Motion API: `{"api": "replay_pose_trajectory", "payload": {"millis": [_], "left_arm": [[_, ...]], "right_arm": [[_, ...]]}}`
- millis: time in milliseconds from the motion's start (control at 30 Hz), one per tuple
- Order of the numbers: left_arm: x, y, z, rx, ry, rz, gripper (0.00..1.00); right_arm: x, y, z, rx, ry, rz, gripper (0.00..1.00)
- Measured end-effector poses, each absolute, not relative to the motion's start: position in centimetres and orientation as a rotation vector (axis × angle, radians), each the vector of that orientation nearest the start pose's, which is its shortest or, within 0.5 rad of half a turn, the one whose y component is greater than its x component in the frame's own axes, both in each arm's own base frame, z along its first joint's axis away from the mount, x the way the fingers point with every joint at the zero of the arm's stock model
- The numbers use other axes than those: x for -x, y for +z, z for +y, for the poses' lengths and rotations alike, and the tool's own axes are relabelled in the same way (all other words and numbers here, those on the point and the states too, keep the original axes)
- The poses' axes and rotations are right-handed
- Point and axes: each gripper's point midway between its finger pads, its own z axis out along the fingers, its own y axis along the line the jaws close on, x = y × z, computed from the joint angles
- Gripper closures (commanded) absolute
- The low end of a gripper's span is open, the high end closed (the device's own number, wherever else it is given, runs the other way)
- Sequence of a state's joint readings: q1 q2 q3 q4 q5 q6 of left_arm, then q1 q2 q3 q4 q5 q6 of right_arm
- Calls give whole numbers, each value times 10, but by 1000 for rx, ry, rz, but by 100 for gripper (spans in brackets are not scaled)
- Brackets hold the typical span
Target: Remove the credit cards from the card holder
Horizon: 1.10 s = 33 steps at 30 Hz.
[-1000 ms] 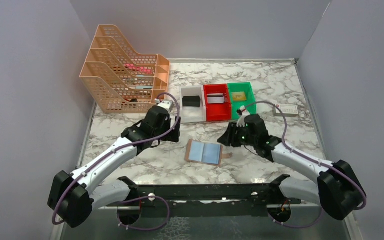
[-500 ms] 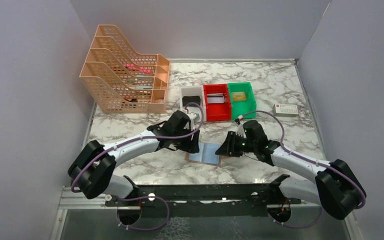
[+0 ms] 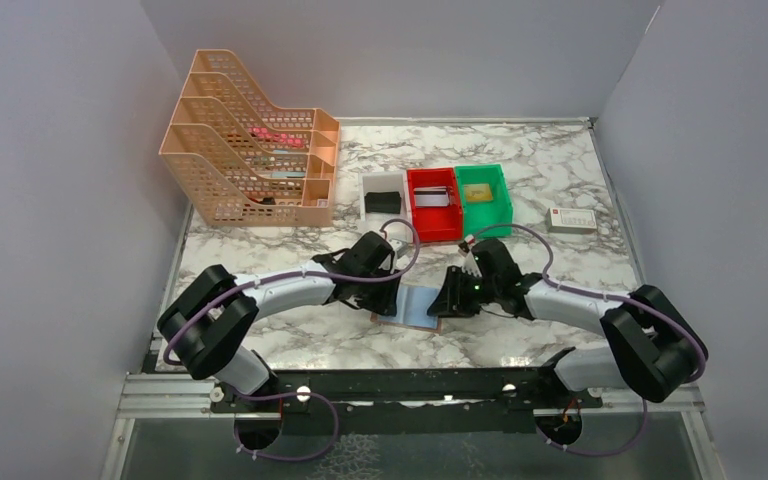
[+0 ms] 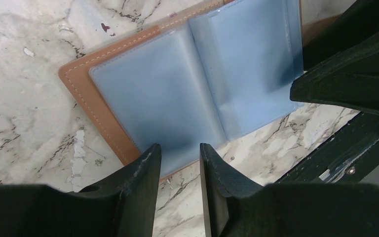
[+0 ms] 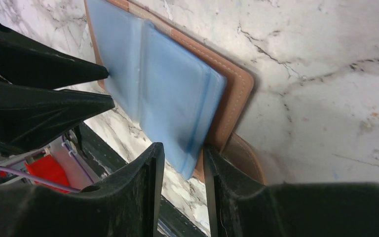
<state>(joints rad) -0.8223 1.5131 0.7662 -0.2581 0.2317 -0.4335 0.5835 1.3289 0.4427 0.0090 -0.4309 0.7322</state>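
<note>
The card holder (image 3: 416, 308) lies spread open on the marble, tan border outward and pale blue panels (image 4: 177, 89) facing up. My left gripper (image 3: 390, 298) stands low at its left edge. In the left wrist view the left gripper (image 4: 179, 148) has a narrow gap between its fingers, and nothing is clamped there. My right gripper (image 3: 446, 302) is at the holder's right edge. In the right wrist view the right gripper (image 5: 182, 148) is open, a corner of the blue panel (image 5: 168, 84) lies in the gap, and one finger (image 5: 217, 168) rests against the tan snap tab. No credit cards show in the cloudy sleeves.
White (image 3: 384, 212), red (image 3: 434, 222) and green (image 3: 482, 205) bins stand in a row behind the holder, and the white bin holds a black item. An orange file rack (image 3: 250, 150) fills the back left. A small white box (image 3: 571, 220) lies at the right.
My left arm swung from beside the bins down to the holder's left edge, and its jaws narrowed. The right gripper came down onto the holder's right edge.
</note>
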Motion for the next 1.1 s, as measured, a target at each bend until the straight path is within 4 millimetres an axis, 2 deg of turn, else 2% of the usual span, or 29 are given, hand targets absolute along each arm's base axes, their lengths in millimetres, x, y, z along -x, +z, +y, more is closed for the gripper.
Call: {"api": "replay_pose_trajectory", "payload": {"millis": [267, 400, 600, 800, 933, 1100], "left_arm": [[-174, 29, -279, -622, -710, 2651, 67], [-175, 29, -280, -612, -707, 2649, 69], [-175, 29, -280, -600, -700, 2650, 70], [-176, 29, -280, -591, -700, 2647, 72], [-176, 29, -279, -588, -696, 2647, 73], [-177, 29, -279, -585, -691, 2643, 74]], "right_arm": [[-179, 28, 240, 27, 1059, 2658, 84], [-181, 34, 245, 44, 1076, 2641, 85], [-190, 57, 261, 105, 1156, 2569, 74], [-193, 71, 274, 167, 1182, 2530, 73], [-193, 66, 282, 202, 1149, 2560, 76], [-190, 50, 294, 247, 1074, 2619, 84]]}}
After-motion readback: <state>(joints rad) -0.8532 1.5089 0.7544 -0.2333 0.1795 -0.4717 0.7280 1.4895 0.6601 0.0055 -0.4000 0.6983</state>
